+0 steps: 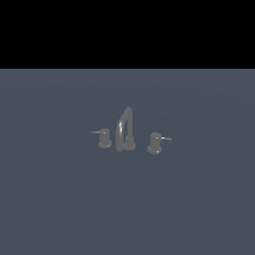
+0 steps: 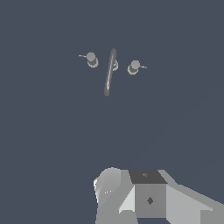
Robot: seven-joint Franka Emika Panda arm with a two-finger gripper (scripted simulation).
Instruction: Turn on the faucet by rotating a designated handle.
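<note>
Oddly, the gripper itself never shows its fingertips: the wrist view catches only a pale grey and white block of the arm's end [image 2: 148, 197] along one edge of the picture, so whether the jaws stand open or closed cannot be told, and nothing is seen in their hold. That block hangs well apart from the faucet [image 1: 125, 130], with bare slate-blue floor [image 1: 60, 199] between them.

Seen from the wrist, the arched spout [image 2: 110, 72] is a thin grey bar, with one knob at each side of it.

From the exterior view the arm is out of sight. The spout rises tall from a round base in the middle of the floor. To the exterior view's left stands the handle [image 1: 104, 138] — an upright grey cylinder, its thin pale lever rod pointing away from the spout. To the exterior view's right sits the bulkier knob [image 1: 155, 143], which seems to lean a little, though the render is dim; its rod also points outward — away from the spout.
</note>
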